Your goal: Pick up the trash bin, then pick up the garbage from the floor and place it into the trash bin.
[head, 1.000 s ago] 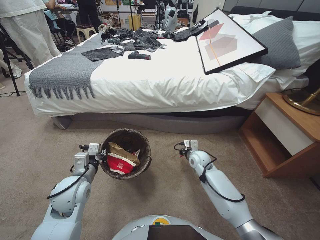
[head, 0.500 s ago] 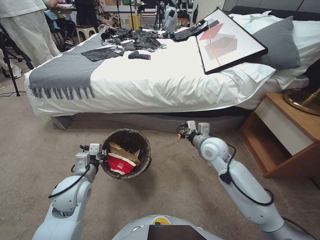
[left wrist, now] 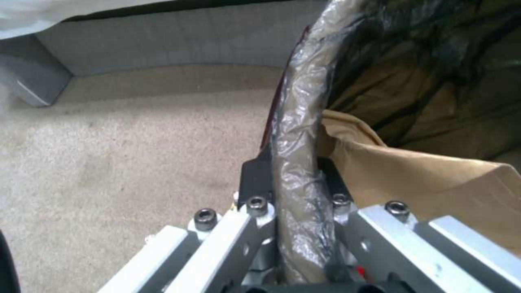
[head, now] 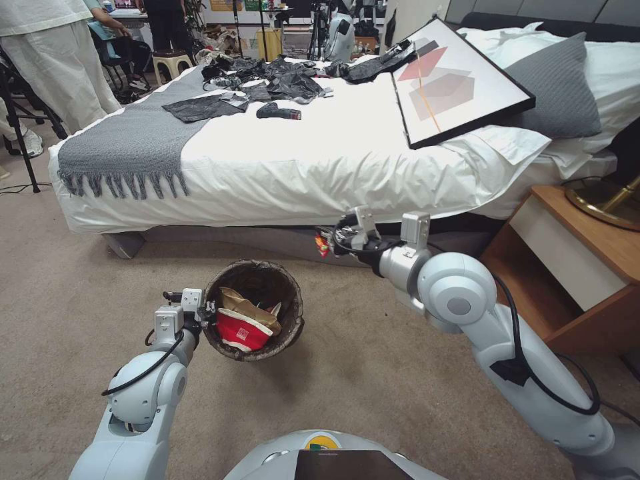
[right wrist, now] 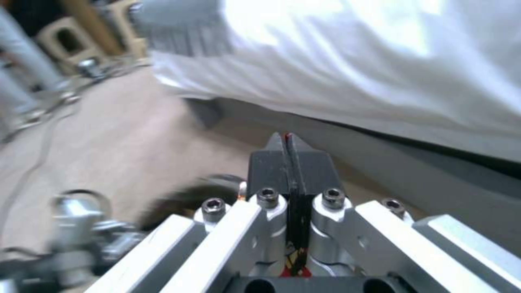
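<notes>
The trash bin (head: pixel 255 280), lined with a dark bag, hangs just above the carpet, and my left gripper (head: pixel 204 313) is shut on its near-left rim. In the left wrist view the fingers (left wrist: pixel 255 179) clamp the bag-covered rim (left wrist: pixel 296 134). Inside the bin lie a red-and-white paper cup (head: pixel 240 329) and tan paper (head: pixel 248 305) (left wrist: pixel 429 175). My right gripper (head: pixel 331 239) is raised in front of the bed base, right of and beyond the bin, shut on a small thin red wrapper (head: pixel 322 245). The right wrist view shows that wrapper's edge (right wrist: pixel 288 140) pinched in the gripper (right wrist: pixel 287 156).
The bed (head: pixel 320 167) spans the back, with a framed picture (head: pixel 460 80), black clothes (head: pixel 280 80) and a grey throw (head: pixel 127 143) on it. A wooden nightstand (head: pixel 567 267) stands to the right. A person (head: pixel 53 60) stands far left. Open carpet (head: pixel 80 287) surrounds the bin.
My right arm has lifted from near the floor and swung up and leftward with the wrapper in its fingers. The left arm and bin have barely moved.
</notes>
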### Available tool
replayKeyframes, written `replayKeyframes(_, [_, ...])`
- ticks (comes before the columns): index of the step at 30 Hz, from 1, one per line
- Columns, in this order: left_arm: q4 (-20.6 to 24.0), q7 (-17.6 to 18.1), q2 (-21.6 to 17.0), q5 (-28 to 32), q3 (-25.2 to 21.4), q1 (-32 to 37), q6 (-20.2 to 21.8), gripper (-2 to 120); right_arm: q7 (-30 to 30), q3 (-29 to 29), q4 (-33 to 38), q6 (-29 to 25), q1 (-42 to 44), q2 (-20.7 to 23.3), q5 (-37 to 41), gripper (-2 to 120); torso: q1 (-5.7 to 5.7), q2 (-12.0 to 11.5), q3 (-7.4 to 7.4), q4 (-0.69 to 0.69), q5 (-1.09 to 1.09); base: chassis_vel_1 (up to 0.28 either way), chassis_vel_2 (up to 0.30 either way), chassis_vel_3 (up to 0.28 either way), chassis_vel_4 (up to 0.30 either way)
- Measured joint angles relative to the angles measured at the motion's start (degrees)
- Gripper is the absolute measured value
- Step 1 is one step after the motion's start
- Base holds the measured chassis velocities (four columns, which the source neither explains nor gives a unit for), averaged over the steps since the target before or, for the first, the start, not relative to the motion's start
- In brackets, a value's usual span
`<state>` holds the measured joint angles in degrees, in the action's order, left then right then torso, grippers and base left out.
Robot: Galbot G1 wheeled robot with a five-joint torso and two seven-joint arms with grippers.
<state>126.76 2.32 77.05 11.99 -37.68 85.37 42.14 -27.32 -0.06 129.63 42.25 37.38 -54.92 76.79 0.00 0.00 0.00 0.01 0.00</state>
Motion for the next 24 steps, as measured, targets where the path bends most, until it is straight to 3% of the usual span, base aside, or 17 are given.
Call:
replayKeyframes(3, [-0.10, -0.03, -0.05, -0.07, -0.09, -0.01, 0.00, 3, -0.35, -6.14, -1.36, -0.03, -6.33, -1.19, 2.85, 0, 0.00, 0.00, 0.00, 0.00, -0.01, 0.000, 0.000, 0.000, 0.000])
replayKeyframes(8, [-0.20, -0.03, -0.09, -0.07, -0.30, -0.06, 0.00, 3, -0.73, -11.54, -2.99, -0.05, -10.93, -2.86, 4.40, 0, 0.00, 0.00, 0.00, 0.00, -0.01, 0.000, 0.000, 0.000, 0.000])
replayKeyframes(12, [-0.52, -0.08, -0.12, -0.03, -0.62, -0.15, 0.00, 3, -2.04, -18.84, -6.42, -0.32, -17.12, -8.56, 5.66, 0, 0.00, 0.00, 0.00, 0.00, -0.02, 0.000, 0.000, 0.000, 0.000])
replayKeyframes(24, [-0.96, -0.19, -0.06, 0.30, -1.30, -0.46, 0.00, 3, -1.30, -25.69, -12.56, -1.62, -15.55, -12.61, 2.25, 0, 0.00, 0.00, 0.00, -0.02, -0.01, 0.000, 0.000, 0.000, 0.000])
